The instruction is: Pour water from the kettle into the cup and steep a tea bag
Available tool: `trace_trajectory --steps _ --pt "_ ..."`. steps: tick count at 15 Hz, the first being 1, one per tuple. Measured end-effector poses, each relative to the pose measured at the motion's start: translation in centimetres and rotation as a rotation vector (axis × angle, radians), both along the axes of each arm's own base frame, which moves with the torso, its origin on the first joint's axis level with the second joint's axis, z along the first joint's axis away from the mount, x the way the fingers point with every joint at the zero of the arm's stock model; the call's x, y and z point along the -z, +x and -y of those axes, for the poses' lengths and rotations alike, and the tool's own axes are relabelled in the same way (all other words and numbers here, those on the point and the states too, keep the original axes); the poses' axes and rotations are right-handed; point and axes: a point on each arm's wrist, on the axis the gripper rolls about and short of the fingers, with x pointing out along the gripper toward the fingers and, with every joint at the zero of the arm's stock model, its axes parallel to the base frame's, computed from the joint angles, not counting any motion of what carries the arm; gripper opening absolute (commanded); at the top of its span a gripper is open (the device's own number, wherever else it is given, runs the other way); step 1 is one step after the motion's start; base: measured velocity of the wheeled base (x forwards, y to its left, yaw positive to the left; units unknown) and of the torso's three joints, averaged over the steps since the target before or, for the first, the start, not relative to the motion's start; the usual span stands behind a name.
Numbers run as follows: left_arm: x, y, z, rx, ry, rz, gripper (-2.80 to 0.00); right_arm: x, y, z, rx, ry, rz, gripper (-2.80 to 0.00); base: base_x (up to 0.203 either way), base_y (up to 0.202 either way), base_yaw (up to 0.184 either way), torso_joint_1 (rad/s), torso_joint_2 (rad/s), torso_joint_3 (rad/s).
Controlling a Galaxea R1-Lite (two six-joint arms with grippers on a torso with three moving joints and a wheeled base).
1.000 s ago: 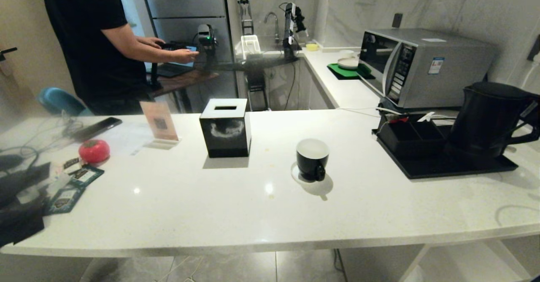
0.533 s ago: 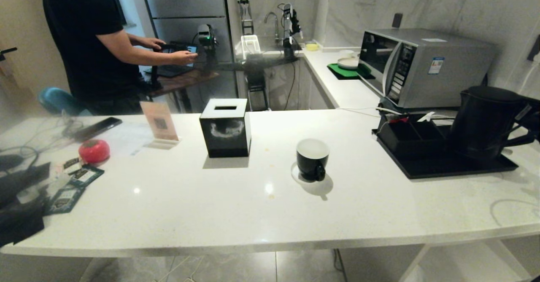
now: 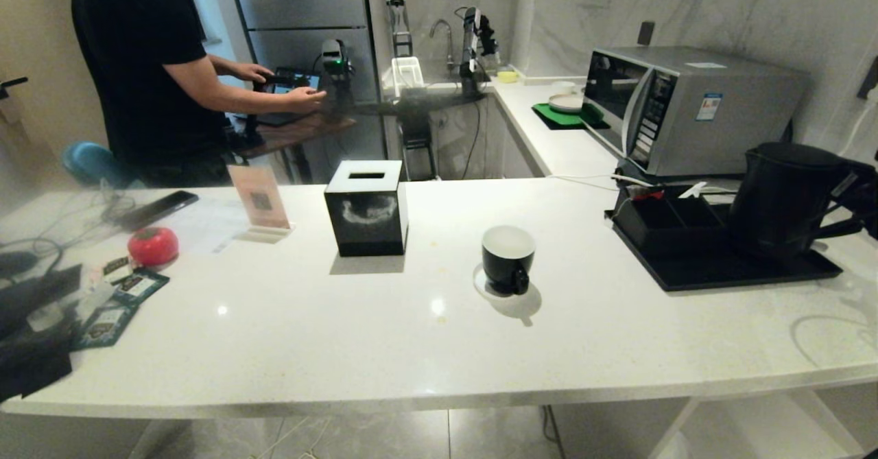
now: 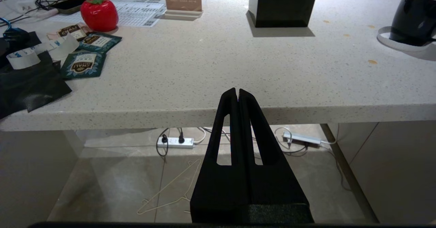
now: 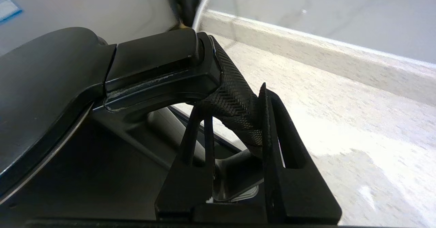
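Observation:
The tall matte-black kettle (image 3: pixel 785 198) is at the far right, over the black tray (image 3: pixel 693 277). My right gripper (image 5: pixel 233 98) is shut on the kettle's textured loop handle (image 5: pixel 238 108), one finger on each side; in the head view it only shows at the right edge. The small black cup (image 3: pixel 507 259) with a white inside sits mid-counter, handle toward me, apparently empty. Several dark green tea bag sachets (image 3: pixel 110 322) lie at the counter's left end. My left gripper (image 4: pixel 237 91) is parked shut at the counter's front edge, holding nothing.
A black cube tissue box (image 3: pixel 367 208) stands left of the cup. A microwave (image 3: pixel 686 106) sits behind the tray. A red tomato-shaped object (image 3: pixel 153 245), a card stand (image 3: pixel 259 202), a phone and cables crowd the left end. A person (image 3: pixel 151 68) works at the back left.
The kettle in my right gripper has shifted slightly, its top sitting a little lower in the head view. The person's arms have moved. The cup and left gripper have not moved.

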Motion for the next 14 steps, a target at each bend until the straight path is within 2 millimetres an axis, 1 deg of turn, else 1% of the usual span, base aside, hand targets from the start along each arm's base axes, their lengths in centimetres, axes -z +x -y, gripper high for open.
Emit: trace_trajectory --steps 5,14 --pt "0.0 0.0 0.0 0.000 0.000 0.000 -2.80 0.6 0.7 0.3 -0.026 0.003 -0.004 -2.80 0.000 0.000 0.000 0.000 0.00 0.000" --pt "0.0 0.0 0.0 0.000 0.000 0.000 -2.80 1.6 1.0 0.5 -0.026 0.009 -0.021 -2.80 0.000 0.000 0.000 0.000 0.00 0.000"
